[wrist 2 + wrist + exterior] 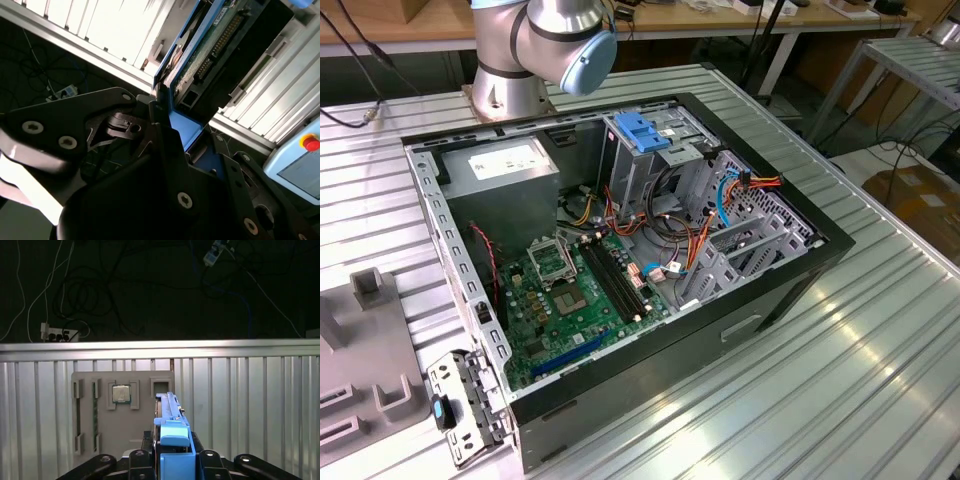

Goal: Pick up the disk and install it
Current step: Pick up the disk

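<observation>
While the open computer case [650, 390] rests on the counter [850, 380], the disk [172, 437] [220, 50] is seen in both wrist views, gripped by its blue edges in the clenched claw [174, 460].

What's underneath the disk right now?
The grey fixture plate on the ribbed table, with a processor chip in a pocket beside the disk. What lies directly beneath the disk is covered by it.

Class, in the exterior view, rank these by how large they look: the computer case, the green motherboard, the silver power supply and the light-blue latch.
1. computer case
2. green motherboard
3. silver power supply
4. light-blue latch
The power supply sits farther back, so its real size may be nearer the motherboard's.
</observation>
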Robot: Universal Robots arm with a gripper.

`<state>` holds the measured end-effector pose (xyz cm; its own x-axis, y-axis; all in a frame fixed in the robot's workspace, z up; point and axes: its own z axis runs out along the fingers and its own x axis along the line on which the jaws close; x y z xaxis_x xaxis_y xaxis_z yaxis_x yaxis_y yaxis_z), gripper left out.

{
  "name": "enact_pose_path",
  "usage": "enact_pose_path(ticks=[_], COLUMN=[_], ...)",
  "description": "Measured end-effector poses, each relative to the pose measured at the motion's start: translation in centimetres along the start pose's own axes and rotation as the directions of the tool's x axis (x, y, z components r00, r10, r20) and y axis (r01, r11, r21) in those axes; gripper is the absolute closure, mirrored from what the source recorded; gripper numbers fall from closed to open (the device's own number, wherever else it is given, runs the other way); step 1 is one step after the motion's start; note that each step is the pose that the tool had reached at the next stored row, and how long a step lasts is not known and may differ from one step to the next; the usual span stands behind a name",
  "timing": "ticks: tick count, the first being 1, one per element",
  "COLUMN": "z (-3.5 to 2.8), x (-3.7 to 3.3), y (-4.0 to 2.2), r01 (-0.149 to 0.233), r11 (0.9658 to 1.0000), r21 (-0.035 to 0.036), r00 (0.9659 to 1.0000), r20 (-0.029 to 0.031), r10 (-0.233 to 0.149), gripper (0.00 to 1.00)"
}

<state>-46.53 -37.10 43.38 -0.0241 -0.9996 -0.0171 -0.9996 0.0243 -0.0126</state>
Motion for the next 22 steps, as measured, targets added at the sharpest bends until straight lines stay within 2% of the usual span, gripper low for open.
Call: enact_pose_path(ticks=[22], z=[-1.41], x=[-0.02], y=[-0.02], r01=[0.000], r11=[1.0000], r21=[0.0001], r00=[1.0000], r20=[0.0000], r10=[0.000], gripper=[0.63])
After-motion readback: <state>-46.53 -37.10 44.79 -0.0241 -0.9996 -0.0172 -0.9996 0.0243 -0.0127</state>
